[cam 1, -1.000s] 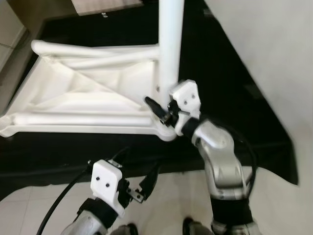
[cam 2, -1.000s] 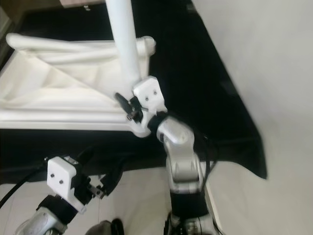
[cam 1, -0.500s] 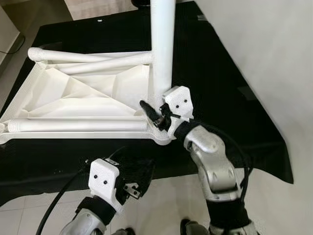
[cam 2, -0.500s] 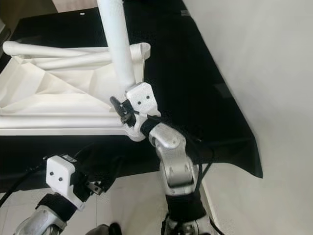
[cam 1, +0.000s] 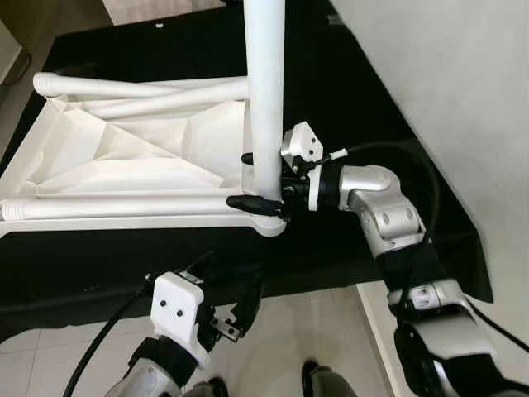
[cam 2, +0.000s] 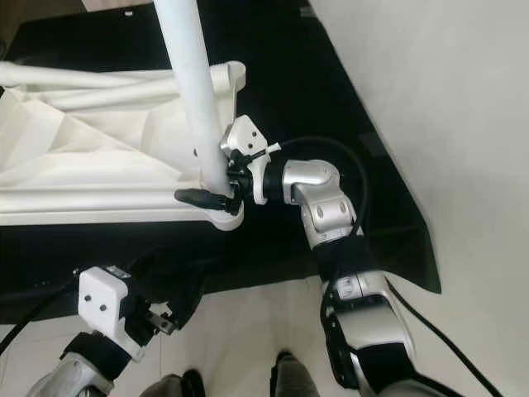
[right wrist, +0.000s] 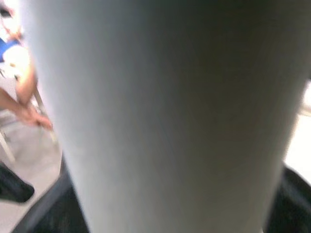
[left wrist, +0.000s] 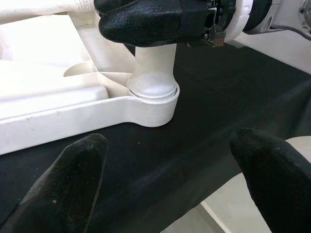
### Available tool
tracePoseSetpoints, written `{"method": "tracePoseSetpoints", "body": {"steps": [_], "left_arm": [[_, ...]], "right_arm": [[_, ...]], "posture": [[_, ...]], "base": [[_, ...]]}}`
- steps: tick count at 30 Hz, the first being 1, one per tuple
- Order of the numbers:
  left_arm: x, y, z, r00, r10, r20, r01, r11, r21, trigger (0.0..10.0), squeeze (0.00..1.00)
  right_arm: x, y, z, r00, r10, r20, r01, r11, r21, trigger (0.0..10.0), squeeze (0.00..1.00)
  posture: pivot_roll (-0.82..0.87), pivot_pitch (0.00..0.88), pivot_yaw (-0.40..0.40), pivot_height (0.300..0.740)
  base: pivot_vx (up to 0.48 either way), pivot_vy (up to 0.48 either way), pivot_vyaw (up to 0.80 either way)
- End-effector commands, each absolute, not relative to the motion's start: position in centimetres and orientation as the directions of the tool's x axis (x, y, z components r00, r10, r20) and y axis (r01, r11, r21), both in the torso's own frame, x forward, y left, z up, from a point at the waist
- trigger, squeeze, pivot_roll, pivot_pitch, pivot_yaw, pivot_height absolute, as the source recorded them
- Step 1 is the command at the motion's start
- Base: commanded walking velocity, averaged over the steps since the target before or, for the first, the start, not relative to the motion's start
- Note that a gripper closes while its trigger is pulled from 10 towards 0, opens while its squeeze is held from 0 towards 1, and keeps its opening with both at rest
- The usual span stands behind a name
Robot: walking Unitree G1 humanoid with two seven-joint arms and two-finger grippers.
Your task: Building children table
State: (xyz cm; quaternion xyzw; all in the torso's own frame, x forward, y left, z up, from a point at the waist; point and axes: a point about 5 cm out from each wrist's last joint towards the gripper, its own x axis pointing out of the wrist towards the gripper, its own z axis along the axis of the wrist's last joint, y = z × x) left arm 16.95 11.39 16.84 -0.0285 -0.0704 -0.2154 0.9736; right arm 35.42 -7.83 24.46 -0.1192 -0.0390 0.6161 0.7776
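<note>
The upright white leg [cam 1: 264,99], seated in the overturned tabletop's [cam 1: 124,165] corner socket, is between the right pincer's open fingers, while the left pincer [cam 1: 235,302] is held apart nearby.

So the whole setup sits on a big black cloth [cam 1: 347,91] spread over a table, running from far left to right, with its near edge a bit wrinkled. Near the camera there's pale tiled floor [cam 1: 50,364] with thin grout lines, fairly bright. On the right is a plain white wall [cam 1: 446,74], evenly lit. At the far edge a strip of light wood-look floor [cam 1: 153,8] peeks out past the cloth. Far left, a beige surface [cam 1: 12,45] borders the cloth. In the right wrist view a person [right wrist: 19,87] sits blurred in the distance.
</note>
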Motion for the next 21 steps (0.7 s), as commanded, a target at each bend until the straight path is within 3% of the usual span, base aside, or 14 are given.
{"method": "tracePoseSetpoints", "body": {"steps": [1,5,7,8,9,10,16,21], "left_arm": [[16.6,11.4,16.9,0.898,-0.415,0.145,0.423,0.906,-0.027,10.0,0.00],[16.2,11.4,17.0,0.898,-0.418,0.136,0.425,0.905,-0.027,10.0,0.00],[16.1,11.4,17.0,0.898,-0.418,0.135,0.425,0.905,-0.027,10.0,0.00],[16.0,11.4,17.1,0.899,-0.418,0.134,0.425,0.905,-0.027,10.0,0.00],[16.0,11.4,17.1,0.899,-0.418,0.134,0.425,0.905,-0.027,10.0,0.00],[15.9,11.3,17.1,0.899,-0.417,0.133,0.424,0.905,-0.028,10.0,0.00],[15.8,11.4,17.0,0.900,-0.417,0.128,0.423,0.906,-0.028,10.0,0.00],[15.8,11.4,17.0,0.900,-0.418,0.123,0.424,0.905,-0.028,10.0,0.00]], "right_arm": [[35.3,-7.1,24.6,0.190,0.978,-0.091,-0.959,0.165,-0.229,10.0,0.00],[36.1,-6.9,26.1,0.044,0.993,-0.110,-0.982,0.023,-0.186,10.0,0.00],[36.3,-7.0,26.3,0.021,0.993,-0.119,-0.983,-0.001,-0.183,10.0,0.00],[36.6,-7.1,26.4,0.018,0.992,-0.124,-0.984,-0.004,-0.180,7.5,0.00],[36.6,-7.1,26.4,0.018,0.992,-0.124,-0.984,-0.004,-0.180,7.5,0.00],[36.8,-7.2,26.8,0.004,0.993,-0.120,-0.984,-0.017,-0.178,0.0,0.00],[37.2,-7.6,27.3,-0.010,0.994,-0.113,-0.983,-0.031,-0.180,0.0,0.00],[37.6,-8.7,27.0,0.050,0.992,-0.112,-0.978,0.026,-0.208,0.0,0.00]], "posture": [[0.07,0.292,0.034,0.740],[0.10,0.299,0.038,0.740],[0.10,0.302,0.036,0.740],[0.10,0.303,0.035,0.740],[0.10,0.303,0.035,0.740],[0.10,0.303,0.037,0.740],[0.10,0.300,0.040,0.740],[0.11,0.290,0.042,0.740]], "base": [[0.000,0.000,0.00],[0.000,0.000,0.00],[0.000,0.000,0.00],[0.000,0.000,0.00],[0.000,0.000,0.00],[0.000,0.000,0.00],[0.000,0.000,0.00],[0.000,0.000,0.00]]}}
